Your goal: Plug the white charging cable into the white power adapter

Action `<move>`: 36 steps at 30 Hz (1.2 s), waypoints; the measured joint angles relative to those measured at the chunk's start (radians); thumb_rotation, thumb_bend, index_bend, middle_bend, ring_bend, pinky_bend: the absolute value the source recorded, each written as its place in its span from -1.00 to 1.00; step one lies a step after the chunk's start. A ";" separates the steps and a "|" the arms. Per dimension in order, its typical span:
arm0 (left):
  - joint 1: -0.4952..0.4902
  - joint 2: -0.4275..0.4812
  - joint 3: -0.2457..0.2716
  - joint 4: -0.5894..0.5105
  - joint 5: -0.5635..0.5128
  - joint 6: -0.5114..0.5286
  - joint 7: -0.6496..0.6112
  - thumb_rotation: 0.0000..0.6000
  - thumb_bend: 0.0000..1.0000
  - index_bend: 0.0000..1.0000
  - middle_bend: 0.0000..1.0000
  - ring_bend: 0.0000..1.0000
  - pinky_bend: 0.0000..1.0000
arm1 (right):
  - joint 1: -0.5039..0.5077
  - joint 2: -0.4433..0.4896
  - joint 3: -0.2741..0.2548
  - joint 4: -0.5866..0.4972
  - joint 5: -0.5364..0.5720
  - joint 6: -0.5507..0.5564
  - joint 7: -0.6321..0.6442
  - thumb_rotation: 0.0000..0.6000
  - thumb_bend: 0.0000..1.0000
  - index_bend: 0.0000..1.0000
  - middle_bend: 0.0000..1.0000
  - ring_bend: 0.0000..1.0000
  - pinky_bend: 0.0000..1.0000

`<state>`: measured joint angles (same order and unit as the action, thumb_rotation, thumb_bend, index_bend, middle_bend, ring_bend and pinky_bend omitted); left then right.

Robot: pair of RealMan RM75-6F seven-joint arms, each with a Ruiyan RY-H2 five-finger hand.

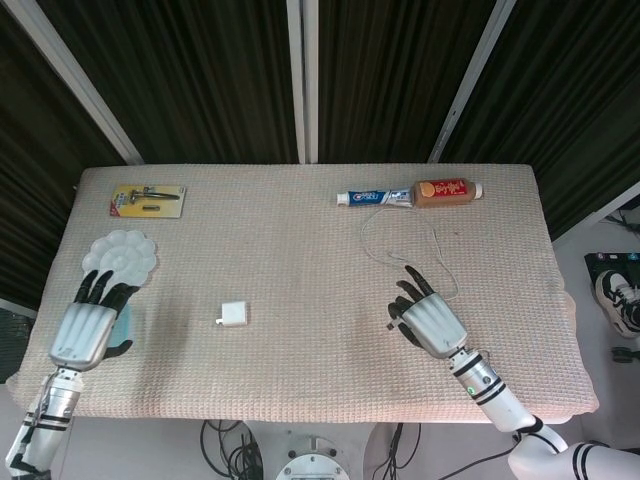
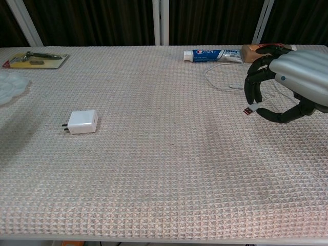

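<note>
The white power adapter (image 1: 233, 314) lies flat left of the table's middle, prongs pointing left, and appears again as the adapter (image 2: 83, 122) in the chest view. My right hand (image 1: 430, 322) is raised above the table on the right and pinches the USB plug (image 2: 248, 109) of the white charging cable (image 2: 224, 83). The rest of the cable (image 1: 400, 240) loops on the cloth behind the right hand (image 2: 292, 82). My left hand (image 1: 90, 325) hovers at the left edge with its fingers spread, holding nothing, well left of the adapter.
A toothpaste tube (image 1: 375, 198) and a brown bottle (image 1: 447, 188) lie at the back right. A white palette (image 1: 120, 255) and a carded tool (image 1: 148, 200) sit at the back left. A blue tray (image 1: 125, 322) is mostly hidden under my left hand.
</note>
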<state>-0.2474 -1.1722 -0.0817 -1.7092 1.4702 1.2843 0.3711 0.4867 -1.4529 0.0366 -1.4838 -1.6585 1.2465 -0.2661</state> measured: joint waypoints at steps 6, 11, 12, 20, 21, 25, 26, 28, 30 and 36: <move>-0.135 -0.071 -0.040 0.008 -0.074 -0.183 0.055 1.00 -0.80 -0.52 -0.55 -0.93 -0.99 | -0.017 0.045 0.044 -0.047 0.017 0.064 -0.003 1.00 -0.33 0.24 0.05 -0.58 -1.00; -0.228 -0.172 -0.068 0.034 -0.189 -0.279 0.136 1.00 -0.71 -0.48 -0.53 -0.87 -0.94 | -0.031 0.095 0.073 -0.105 0.028 0.105 -0.013 1.00 -0.33 0.24 0.05 -0.58 -1.00; -0.237 -0.187 -0.070 0.038 -0.207 -0.284 0.153 1.00 -0.70 -0.47 -0.53 -0.87 -0.93 | -0.034 0.104 0.076 -0.113 0.029 0.110 -0.016 1.00 -0.33 0.24 0.05 -0.58 -1.00; -0.275 -0.300 -0.063 0.061 -0.322 -0.270 0.251 0.83 -0.70 -0.41 -0.50 -0.84 -0.90 | -0.057 0.131 0.071 -0.133 0.038 0.124 -0.003 1.00 -0.33 0.24 0.05 -0.58 -1.00; -0.278 -0.311 -0.062 0.064 -0.330 -0.265 0.257 0.77 -0.70 -0.41 -0.50 -0.84 -0.90 | -0.058 0.130 0.070 -0.131 0.038 0.124 0.000 1.00 -0.33 0.24 0.05 -0.58 -1.00; -0.291 -0.355 -0.063 0.080 -0.362 -0.234 0.295 0.56 -0.70 -0.41 -0.50 -0.84 -0.89 | -0.062 0.129 0.067 -0.124 0.038 0.126 0.013 1.00 -0.33 0.25 0.05 -0.58 -1.00; -0.294 -0.363 -0.063 0.082 -0.371 -0.229 0.307 0.49 -0.71 -0.41 -0.50 -0.84 -0.88 | -0.064 0.129 0.067 -0.123 0.038 0.129 0.018 1.00 -0.33 0.25 0.05 -0.58 -1.00; -0.301 -0.378 -0.064 0.084 -0.398 -0.220 0.335 0.44 -0.71 -0.41 -0.50 -0.84 -0.88 | -0.068 0.130 0.066 -0.121 0.039 0.133 0.026 1.00 -0.33 0.25 0.05 -0.58 -1.00; -0.309 -0.389 -0.063 0.086 -0.421 -0.214 0.355 0.44 -0.70 -0.40 -0.49 -0.84 -0.88 | -0.073 0.131 0.065 -0.118 0.040 0.137 0.035 1.00 -0.33 0.25 0.05 -0.58 -1.00; -0.329 -0.407 -0.055 0.092 -0.478 -0.200 0.400 0.42 -0.67 -0.39 -0.48 -0.84 -0.88 | -0.089 0.134 0.061 -0.110 0.044 0.152 0.061 1.00 -0.33 0.25 0.05 -0.58 -1.00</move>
<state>-0.5762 -1.5794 -0.1370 -1.6171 0.9920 1.0844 0.7714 0.3973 -1.3186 0.0975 -1.5934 -1.6141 1.3981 -0.2050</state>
